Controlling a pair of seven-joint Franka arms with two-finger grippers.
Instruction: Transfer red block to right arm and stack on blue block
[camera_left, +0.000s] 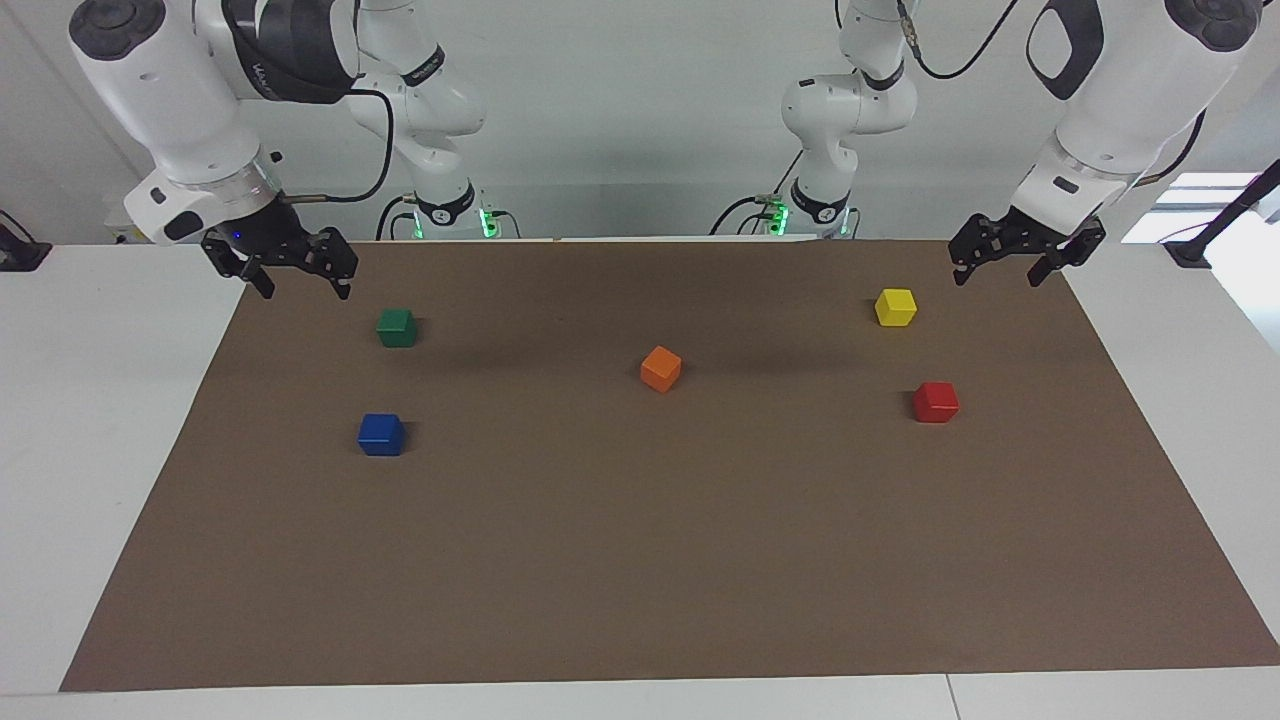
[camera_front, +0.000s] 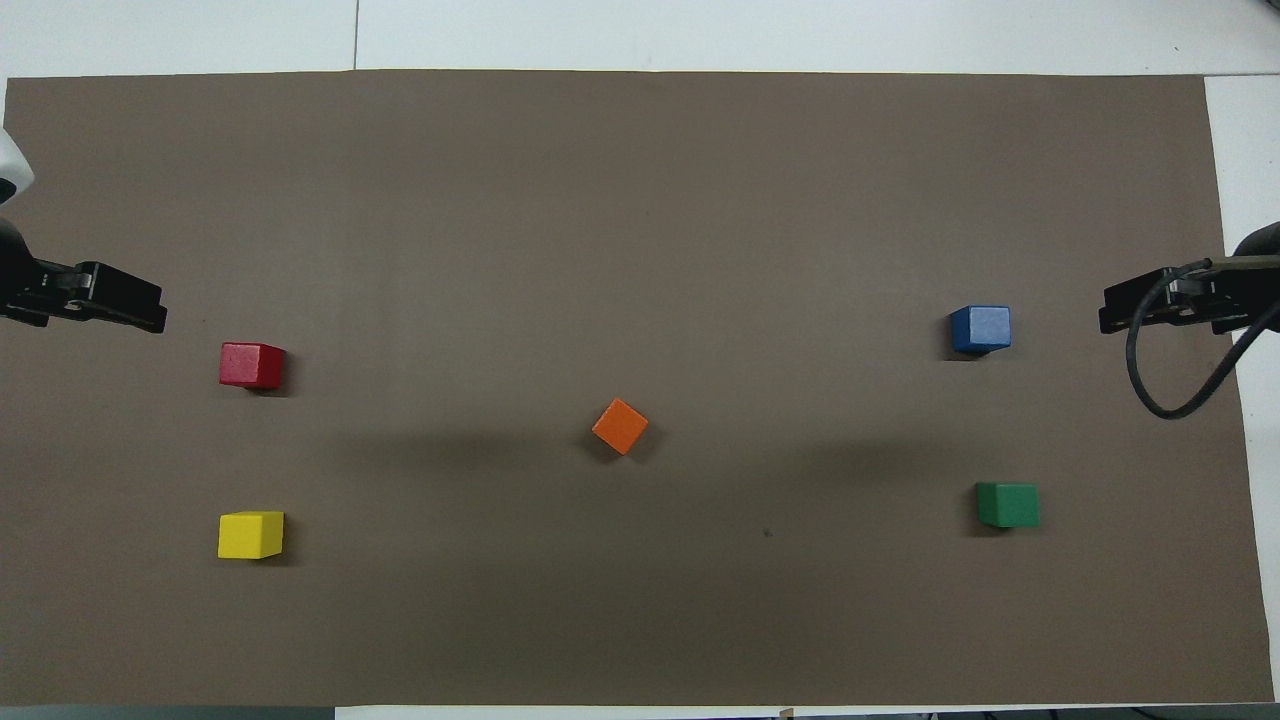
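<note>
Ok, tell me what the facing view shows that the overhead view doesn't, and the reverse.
Only the facing view shows much of both white arms, their bases and the wall, plus the open fingertips of the left end effector and right end effector.

Only the overhead view shows the brown mat square-on, with each end effector as a dark shape at its edge.

Both show the red block, blue block, yellow block, orange block and green block, all lying apart.

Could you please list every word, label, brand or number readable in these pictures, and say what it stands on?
No text can be read with certainty.
Right arm: pale lettering on its black upper-arm cover, too blurred to read.
Red block, blue block, the other cubes and the brown mat: no markings.
</note>
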